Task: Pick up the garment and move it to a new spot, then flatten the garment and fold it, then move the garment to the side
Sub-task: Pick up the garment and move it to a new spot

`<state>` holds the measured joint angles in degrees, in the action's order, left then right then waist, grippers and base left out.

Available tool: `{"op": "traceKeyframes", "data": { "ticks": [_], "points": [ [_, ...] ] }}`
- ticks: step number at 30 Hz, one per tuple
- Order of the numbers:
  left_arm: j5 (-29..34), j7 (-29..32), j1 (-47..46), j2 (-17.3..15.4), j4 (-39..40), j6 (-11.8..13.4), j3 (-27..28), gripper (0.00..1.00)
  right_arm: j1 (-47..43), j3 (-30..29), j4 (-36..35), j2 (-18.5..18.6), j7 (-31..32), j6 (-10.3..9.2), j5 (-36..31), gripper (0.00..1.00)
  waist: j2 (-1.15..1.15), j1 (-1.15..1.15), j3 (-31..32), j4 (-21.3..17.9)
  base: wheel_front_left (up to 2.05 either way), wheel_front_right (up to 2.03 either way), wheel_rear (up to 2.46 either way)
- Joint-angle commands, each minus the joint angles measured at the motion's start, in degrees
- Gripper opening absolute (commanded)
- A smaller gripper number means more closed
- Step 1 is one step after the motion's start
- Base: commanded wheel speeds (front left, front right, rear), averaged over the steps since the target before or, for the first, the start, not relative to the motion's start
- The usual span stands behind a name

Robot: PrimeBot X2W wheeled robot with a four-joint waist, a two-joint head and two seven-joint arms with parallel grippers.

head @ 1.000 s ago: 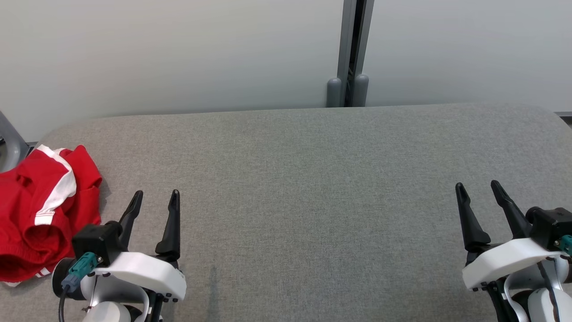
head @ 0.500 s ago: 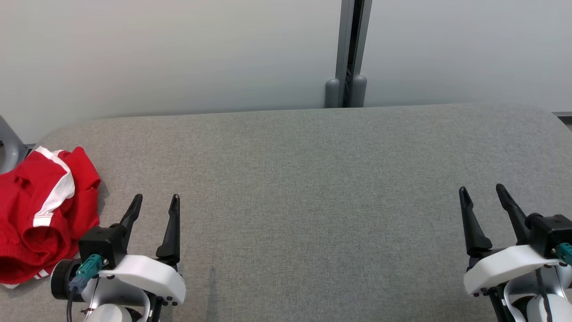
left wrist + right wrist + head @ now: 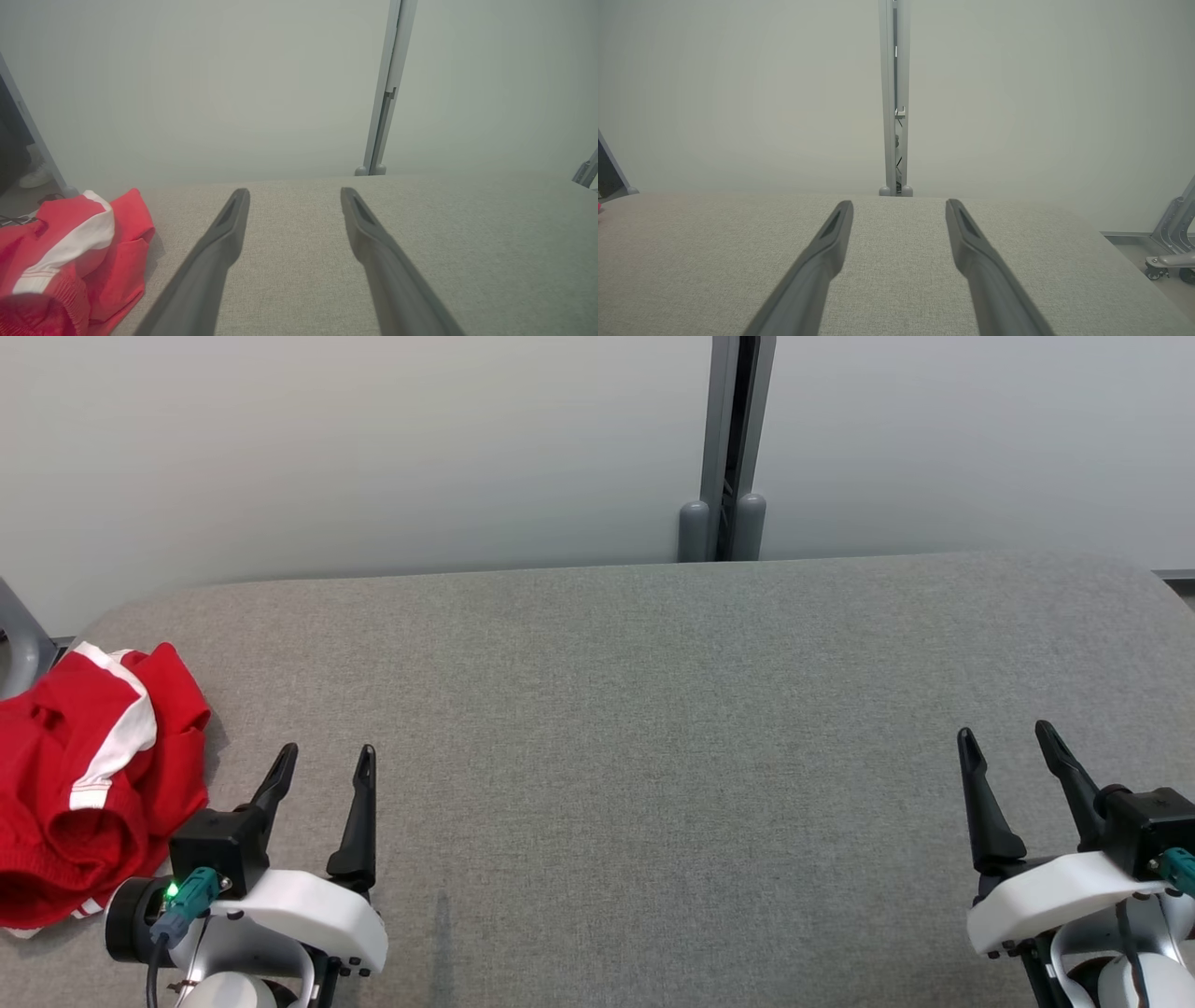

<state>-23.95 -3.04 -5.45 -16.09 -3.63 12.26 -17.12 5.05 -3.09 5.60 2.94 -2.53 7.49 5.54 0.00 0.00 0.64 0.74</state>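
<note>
Broadly, a pale wall (image 3: 373,448) backs a wide worktop (image 3: 653,709) covered in grey cloth. The garment (image 3: 84,784), red with white stripes, lies crumpled in a heap at the worktop's far left edge, just beside the left claw (image 3: 325,751) but not touching it. That claw hangs over the cloth with its fingers apart and nothing between them. The right claw (image 3: 1004,733), well apart on the other side, is likewise spread and empty. Judging by this, the first step, picking the garment up, is not yet begun. The next move likely calls for the left arm to swing leftward and down onto the heap and pinch a raised fold rather than the flat cloth of the worktop. The left wrist view brings the garment's striped fold close at its lower left. The right wrist view instead gives a wheeled metal frame (image 3: 1169,252) standing past the worktop's right end.
</note>
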Motion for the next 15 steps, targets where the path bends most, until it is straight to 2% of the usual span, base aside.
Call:
{"op": "traceKeyframes", "data": {
  "ticks": [1,8,15],
  "points": [
    [-0.19,-0.03,0.05,-0.2,-0.15,0.39,0.01,1.0,-0.46,-0.19,-0.01,0.08,0.02,0.0,0.29,1.0,0.0,0.0,-0.03,0.12,0.0,0.0,0.0],
    [-0.7,-0.4,-0.73,-0.18,-0.55,0.21,0.0,1.0,-0.66,-0.36,-0.09,0.05,0.17,0.0,1.09,1.0,0.0,0.0,-0.27,1.49,0.0,0.0,0.0],
    [-1.09,-0.69,-1.26,0.06,-0.87,0.57,0.21,1.0,-0.46,0.2,-0.21,0.06,0.25,0.0,1.7,1.0,0.0,0.0,-0.46,5.9,0.0,0.0,0.0]
  ]
}}
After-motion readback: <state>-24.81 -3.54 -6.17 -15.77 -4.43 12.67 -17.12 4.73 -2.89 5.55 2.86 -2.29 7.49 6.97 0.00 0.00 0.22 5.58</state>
